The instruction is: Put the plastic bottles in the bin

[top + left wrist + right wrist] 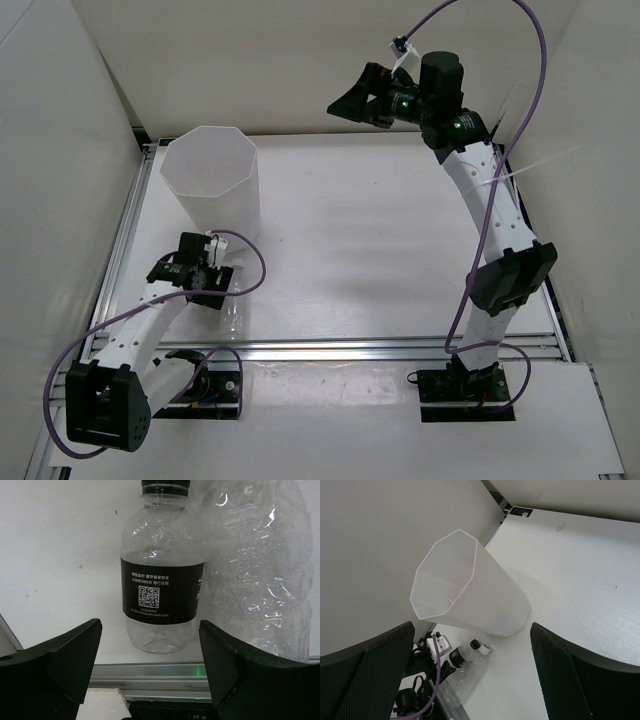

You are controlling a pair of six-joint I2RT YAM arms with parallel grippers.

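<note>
Clear, thin plastic is the worry: the dark-labelled bottle (160, 592) lies on its side on the tabletop (380, 250), close to the near rail (150, 671), black cap pointing toward the bin (225, 205). The plain bottle (260, 570) lies right against it, crumpled and glossy. The left tool (150, 627) has its fingers apart around the dark-labelled bottle's base end and grips nothing yet. The right tool (352, 102) hangs high over the far side, fingers wide apart and empty, well away from everything.

The likeliest trouble, as I judge it, is the finger on the plain bottle's side. There looks to be little or no gap between the two bottles, so closing could wedge onto the neighbour, drag both, or shove one rolling toward the rail. A grip only at the rounded base may squeeze the soft wall and let the bottle squirt out. The bin stands just beyond the left arm and is tall, so a low carry could clip its rim and tip it. Whether the bin holds anything already I cannot tell
</note>
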